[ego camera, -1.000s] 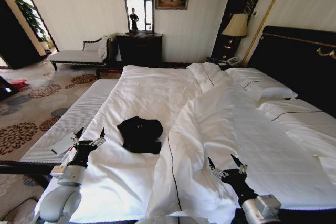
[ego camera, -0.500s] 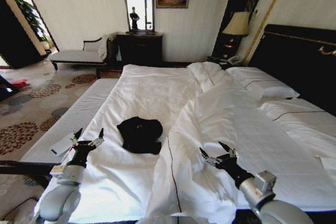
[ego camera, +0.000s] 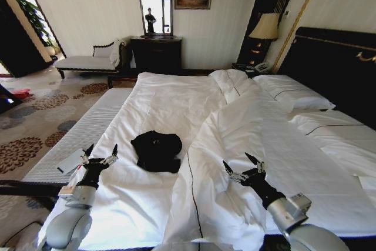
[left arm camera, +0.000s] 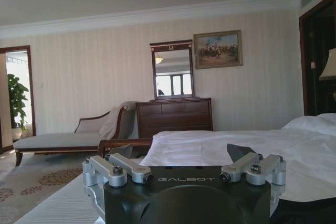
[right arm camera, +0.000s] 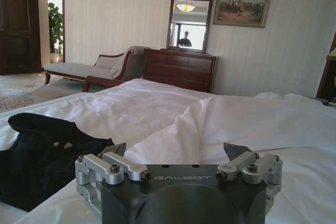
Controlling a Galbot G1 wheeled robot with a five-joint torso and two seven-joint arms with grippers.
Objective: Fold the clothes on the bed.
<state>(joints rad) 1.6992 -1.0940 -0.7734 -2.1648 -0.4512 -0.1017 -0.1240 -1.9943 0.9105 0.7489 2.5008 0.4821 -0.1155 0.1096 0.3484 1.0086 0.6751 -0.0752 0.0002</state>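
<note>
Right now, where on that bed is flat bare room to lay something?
Flat sheet lies beyond the black T-shirt, toward the bed's far edge, and between the left hand and the shirt. The bunched duvet under the right hand crowds the rest.

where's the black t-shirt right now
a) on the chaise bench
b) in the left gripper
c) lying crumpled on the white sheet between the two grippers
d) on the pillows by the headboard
c: the black T-shirt lies bunched on the bed's white sheet, apart from the open left gripper and the open right gripper over the folded-back duvet.
</note>
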